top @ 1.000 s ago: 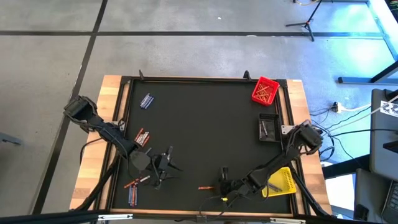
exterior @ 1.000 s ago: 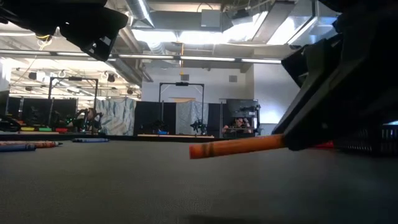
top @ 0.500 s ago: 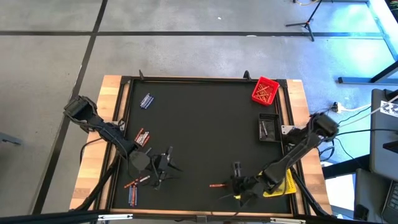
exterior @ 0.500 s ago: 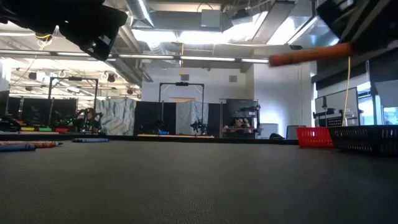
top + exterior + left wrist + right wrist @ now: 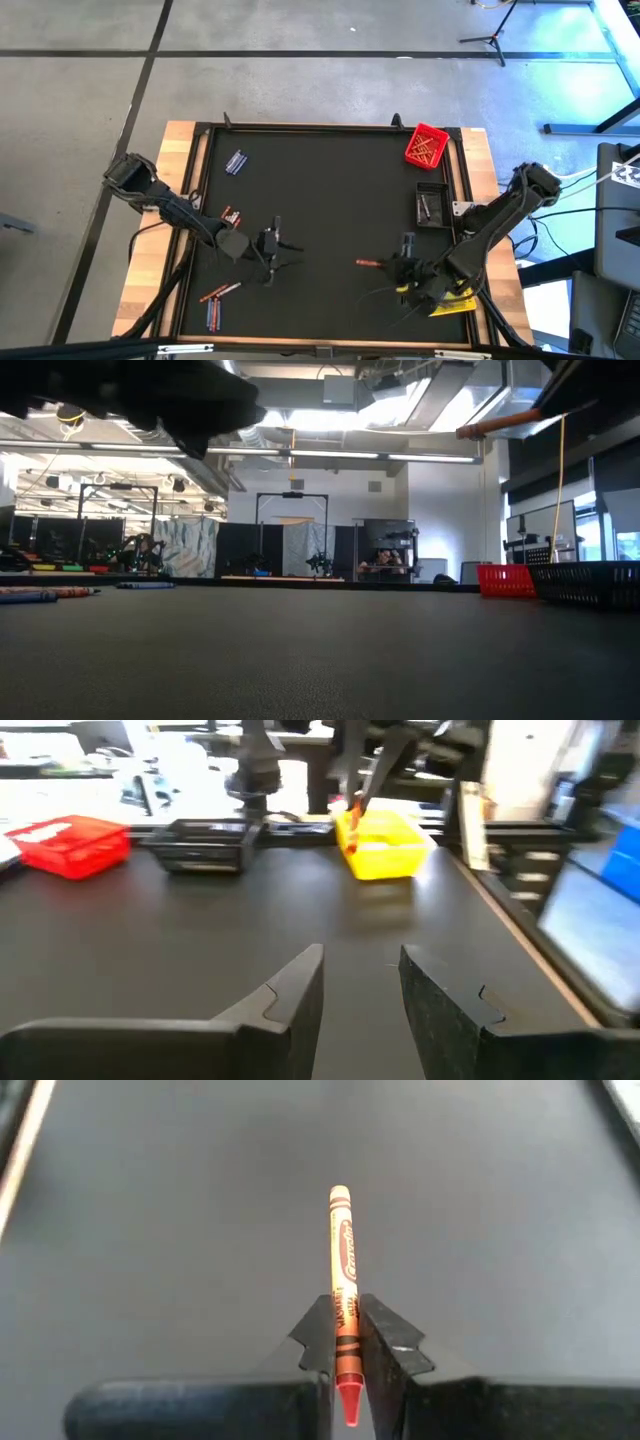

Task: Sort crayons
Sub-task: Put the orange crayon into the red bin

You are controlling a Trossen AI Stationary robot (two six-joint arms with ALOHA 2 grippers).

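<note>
Overhead coverage showed the right gripper (image 5: 403, 262) lifted off the black table (image 5: 320, 190) near its front right, clenched on a red-orange crayon (image 5: 367, 263) whose free end pointed toward the table's middle, its long axis lying roughly level and crosswise. The red bin (image 5: 425, 145), already holding like-coloured sticks, sat at the far right corner, well apart from the held crayon and farther from the robot; the dark bin (image 5: 432, 205) lay between, and the yellow bin (image 5: 455, 293) was just beside the right arm. I judged the carry had to run away from the robot along the right edge, and the right arm was clearly the nearer one. The left gripper (image 5: 270, 247) hung over the front left, fingers apart and empty, with loose crayons (image 5: 222, 292) near it.

Table-level footage showed the crayon (image 5: 490, 428) high above the surface, tilted slightly.

Left wrist footage showed that arm's parted fingers (image 5: 290, 995) holding nothing.

Right wrist footage showed the pads (image 5: 318, 1330) pinching the crayon (image 5: 342, 1255) near its pointed tip.
</note>
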